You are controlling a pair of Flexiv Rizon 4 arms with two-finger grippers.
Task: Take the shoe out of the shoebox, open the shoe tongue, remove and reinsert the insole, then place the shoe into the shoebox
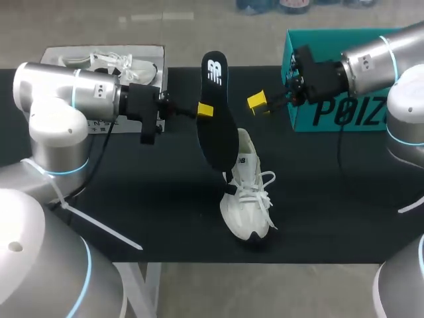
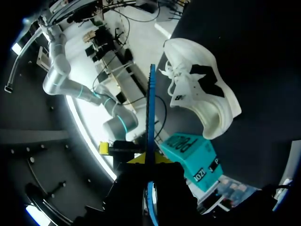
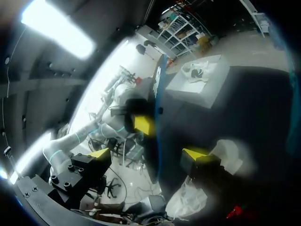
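One black insole (image 1: 218, 126) hangs nearly upright over the dark surface (image 1: 132, 205). The left jaws grip it at mid-length, closed on both faces. Its lower end hangs in the air above the white sneaker (image 1: 246, 195), which sits sole-down. The right jaws are spread wide and empty just beside the insole, in front of the teal shoebox (image 1: 324, 112). At the rear left, a pale box (image 1: 66, 52) holds a second white shoe (image 1: 122, 64).

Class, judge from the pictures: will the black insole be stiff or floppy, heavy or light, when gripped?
Probably light: the left gripper holds the insole up by one pinch. Likely fairly stiff: it stands nearly straight. Edge-on it looks thin, so pushing may flex it.
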